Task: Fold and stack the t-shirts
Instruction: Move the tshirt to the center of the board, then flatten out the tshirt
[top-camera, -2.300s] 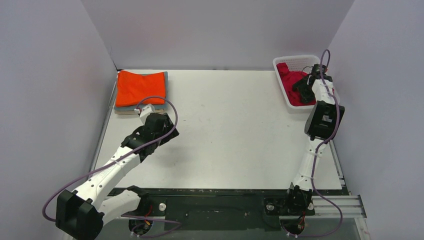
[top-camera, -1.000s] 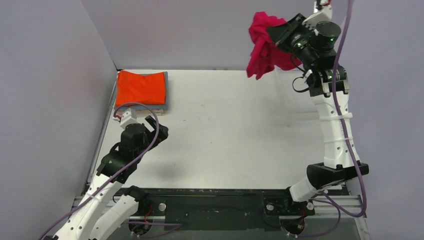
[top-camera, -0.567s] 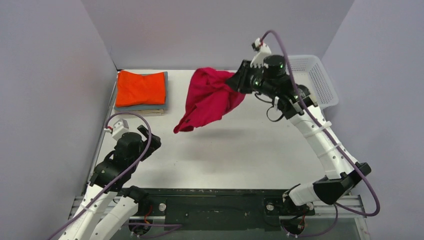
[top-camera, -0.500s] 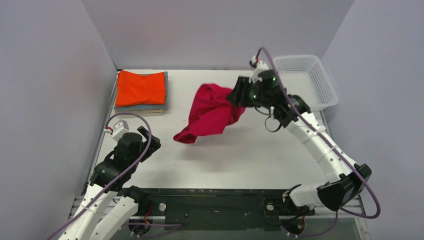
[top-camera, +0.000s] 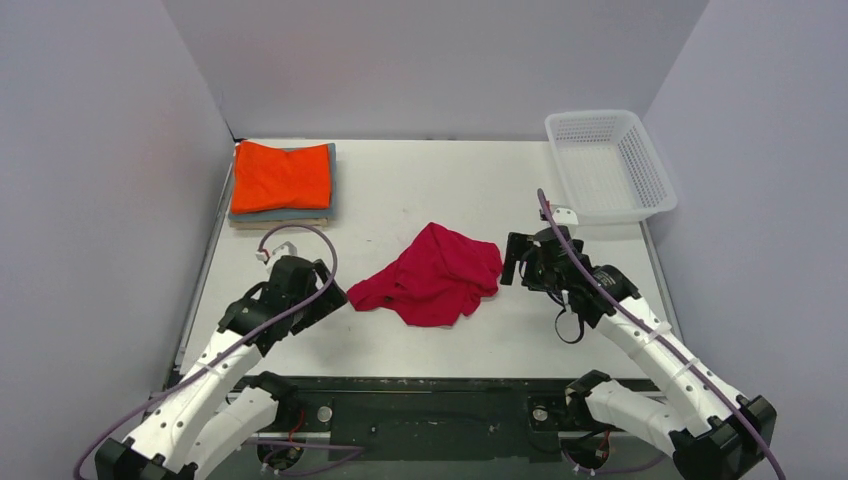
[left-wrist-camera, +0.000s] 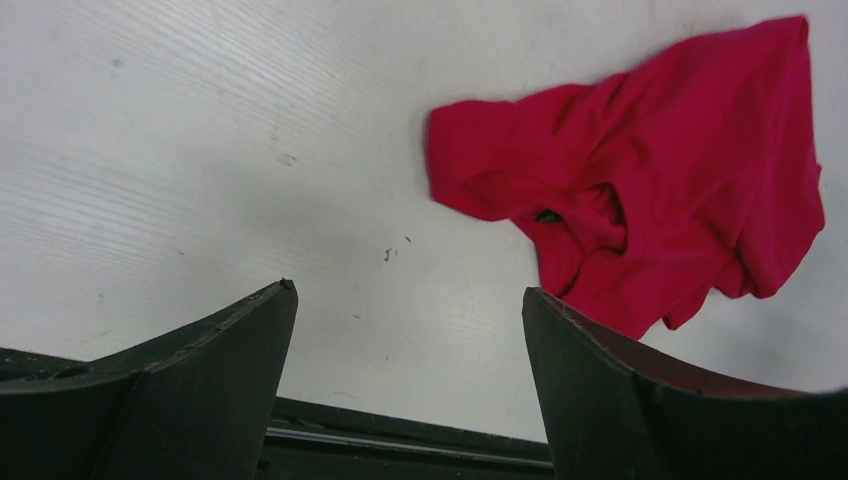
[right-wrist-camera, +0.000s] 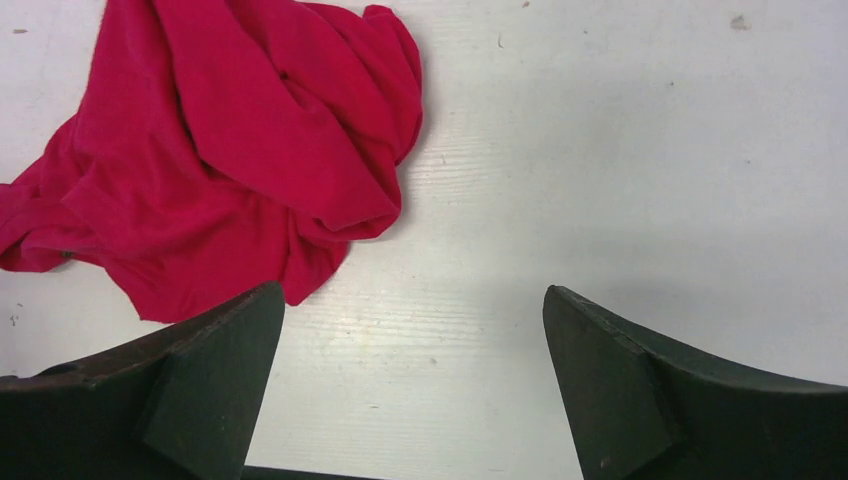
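While crimson tee (top-camera: 432, 276) is lying crumpled on the table (top-camera: 420, 190), left gripper (left-wrist-camera: 407, 290) and right gripper (right-wrist-camera: 412, 290) are flanking it, jaws spread wide, gripping nothing.

You get bright, even, diffuse light; all views are sharp. A soft shadow hugs the crumpled crimson-red cloth t-shirt (top-camera: 432, 276) on the white table (top-camera: 420, 190).
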